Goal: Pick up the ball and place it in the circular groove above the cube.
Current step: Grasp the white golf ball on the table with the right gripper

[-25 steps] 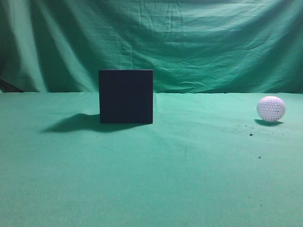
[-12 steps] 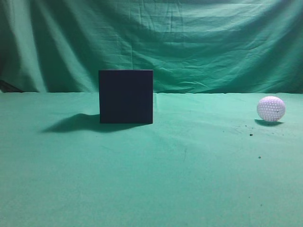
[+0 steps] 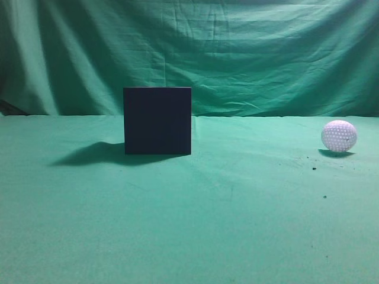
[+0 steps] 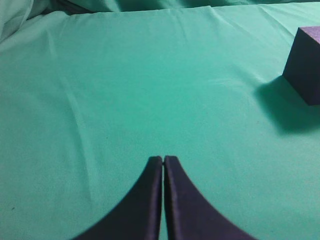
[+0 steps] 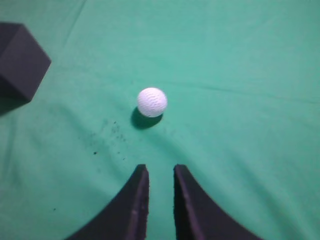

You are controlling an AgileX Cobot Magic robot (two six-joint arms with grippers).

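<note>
The ball (image 3: 339, 136), white and dimpled, is seen at the right edge of the exterior frame on green cloth (image 3: 237, 225), well apart from the dark matte cube (image 3: 157, 120) left of centre. Dark specks (image 5: 107, 135) are scattered beside it. The right gripper (image 5: 160, 172) is held narrowly parted higher than the ball; the left gripper (image 4: 163, 161) is pressed closed, empty.

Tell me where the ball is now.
In the exterior view the ball rests on the green cloth at far right, well apart from the cube.

The ball (image 3: 339, 136) is white and bumpy. The cube (image 3: 157, 120) looks dull and smooth. The surface (image 3: 237, 225) is soft green cloth.
</note>
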